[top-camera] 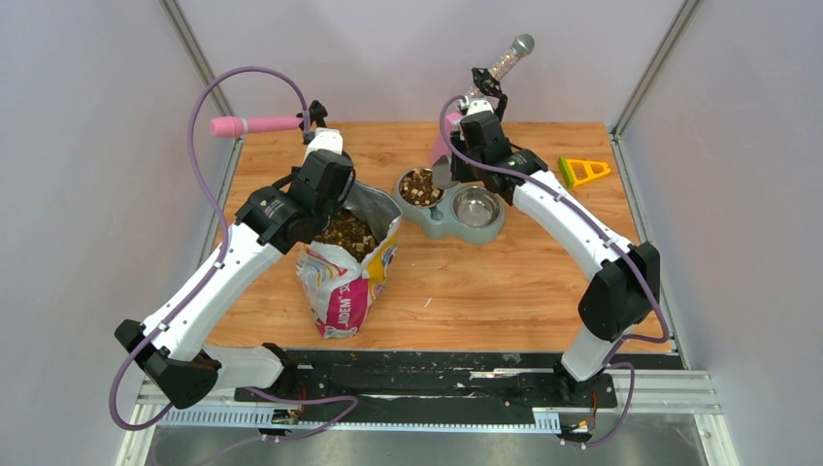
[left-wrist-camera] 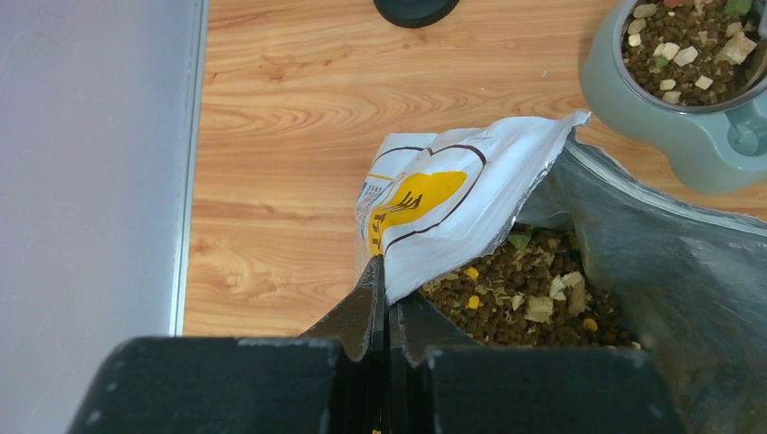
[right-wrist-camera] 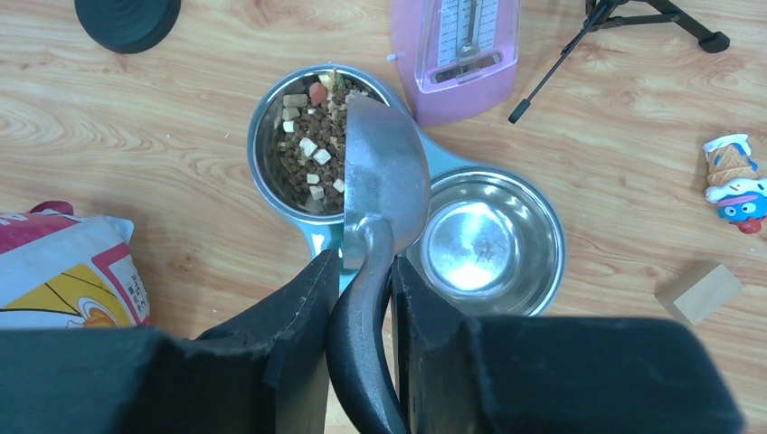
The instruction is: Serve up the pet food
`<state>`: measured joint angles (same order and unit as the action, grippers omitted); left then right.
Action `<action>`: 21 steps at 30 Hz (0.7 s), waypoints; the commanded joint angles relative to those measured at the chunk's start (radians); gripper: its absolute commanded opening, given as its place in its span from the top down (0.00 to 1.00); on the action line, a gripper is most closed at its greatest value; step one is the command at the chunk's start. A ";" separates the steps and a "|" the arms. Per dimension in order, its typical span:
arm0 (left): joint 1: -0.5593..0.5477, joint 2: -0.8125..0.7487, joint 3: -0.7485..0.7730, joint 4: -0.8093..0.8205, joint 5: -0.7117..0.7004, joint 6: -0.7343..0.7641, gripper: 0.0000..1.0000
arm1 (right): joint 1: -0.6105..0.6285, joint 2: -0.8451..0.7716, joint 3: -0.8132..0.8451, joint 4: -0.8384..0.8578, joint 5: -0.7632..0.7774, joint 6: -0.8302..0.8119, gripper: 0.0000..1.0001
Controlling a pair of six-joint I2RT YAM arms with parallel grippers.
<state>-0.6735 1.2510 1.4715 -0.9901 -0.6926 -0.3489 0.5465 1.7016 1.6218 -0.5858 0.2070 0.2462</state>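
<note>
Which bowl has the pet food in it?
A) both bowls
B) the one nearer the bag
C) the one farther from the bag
B: the bowl nearer the bag is full of pet food, and the other bowl shows only its shiny steel bottom.

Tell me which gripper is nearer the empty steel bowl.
Right. The right gripper, holding the scoop, hangs beside the empty bowl; the left gripper pinches the bag, past the filled bowl.
</note>
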 commanded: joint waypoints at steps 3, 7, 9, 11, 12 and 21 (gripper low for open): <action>-0.005 -0.057 0.030 0.131 -0.027 -0.002 1.00 | -0.022 -0.104 -0.002 0.085 -0.040 0.024 1.00; -0.005 -0.059 0.029 0.134 -0.011 -0.003 1.00 | -0.023 -0.095 -0.004 0.086 -0.102 0.023 1.00; -0.005 -0.057 0.030 0.132 -0.010 -0.004 1.00 | -0.028 -0.120 -0.052 0.136 -0.054 0.047 1.00; -0.005 -0.056 0.028 0.132 -0.012 -0.004 1.00 | -0.062 -0.118 -0.128 0.260 -0.057 0.031 1.00; -0.005 -0.056 0.027 0.135 -0.010 -0.002 1.00 | -0.079 -0.091 -0.084 0.202 -0.092 0.065 1.00; -0.005 -0.049 0.024 0.137 -0.020 -0.004 1.00 | -0.094 -0.149 -0.073 0.136 -0.146 0.126 1.00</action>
<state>-0.6735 1.2510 1.4681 -0.9825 -0.6811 -0.3492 0.4564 1.6398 1.5513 -0.5209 0.0963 0.3206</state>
